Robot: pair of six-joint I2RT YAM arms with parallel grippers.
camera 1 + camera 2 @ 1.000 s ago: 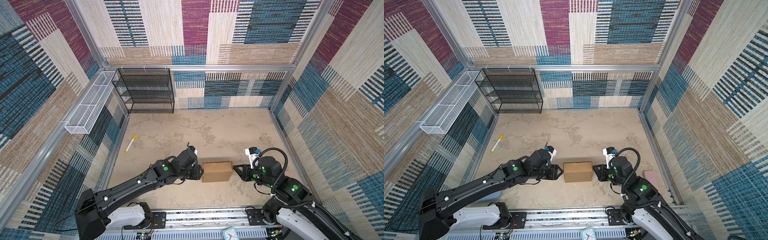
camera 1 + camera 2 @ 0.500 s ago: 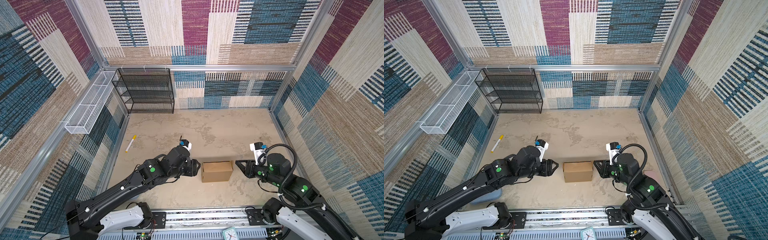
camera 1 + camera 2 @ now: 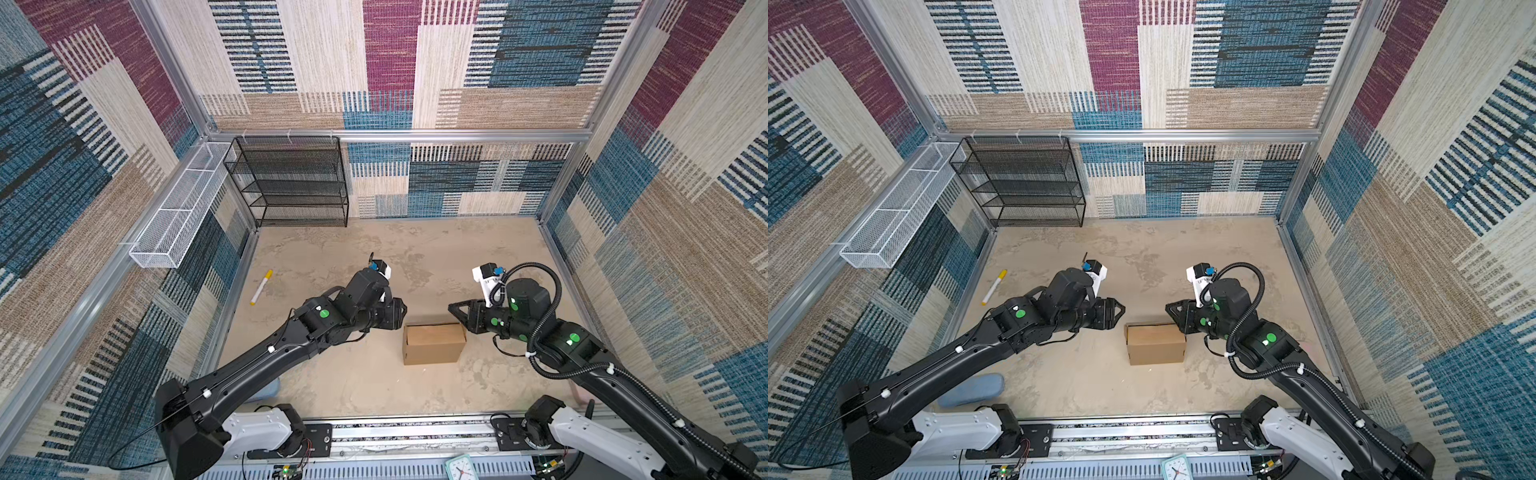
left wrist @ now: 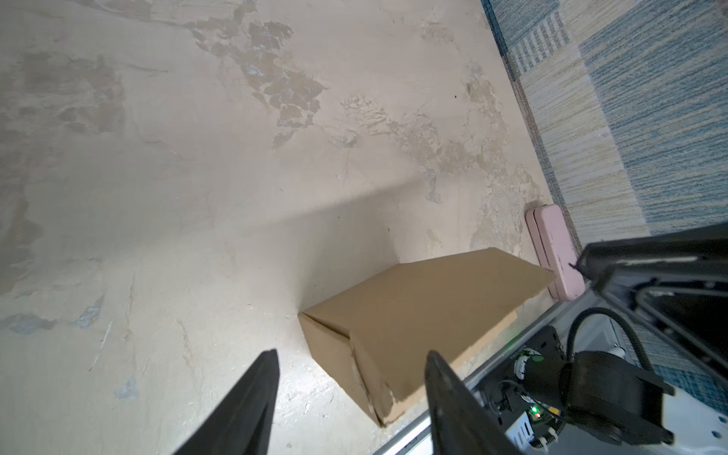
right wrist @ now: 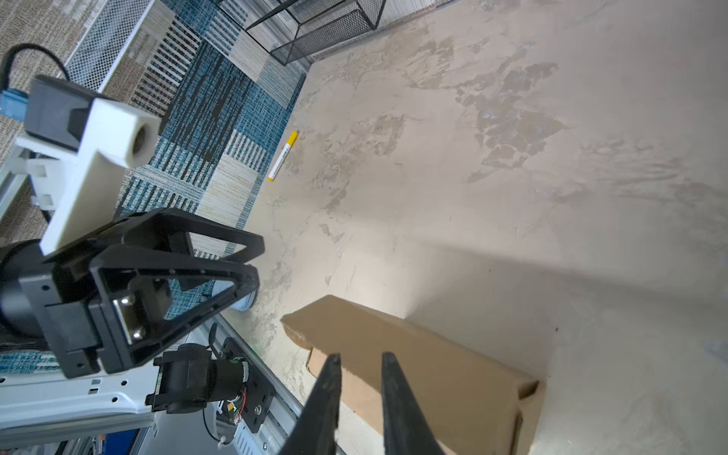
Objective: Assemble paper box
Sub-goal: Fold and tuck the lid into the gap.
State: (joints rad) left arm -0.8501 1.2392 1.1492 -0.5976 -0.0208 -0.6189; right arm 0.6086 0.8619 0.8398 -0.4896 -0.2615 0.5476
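Both top views: we find the paper box (image 3: 434,345) closed and resting on the worktop (image 3: 332,386) in the lower centre of the frame, between the two arms; the left gripper (image 3: 402,309) sits just above and left of it, not touching; the right gripper (image 3: 452,308) reaches over its upper right corner, and we cannot tell whether it makes contact; a yellow-capped marker (image 3: 261,286) lies well apart at centre left; a black mesh rack (image 3: 291,183) is against the back wall at upper left.

Left wrist view: the left jaws are part open and grip nothing; the paper box (image 4: 413,315) lies at lower right, beyond the fingertips and clear of them; a pink case (image 4: 555,252) lies just beyond it at the right edge, by the wall.

Right wrist view: the right jaws are nearly together, a narrow gap showing, with nothing between them; the paper box (image 5: 433,366) sits at bottom centre behind them; the left gripper (image 5: 252,256) fills the left of the frame, empty.
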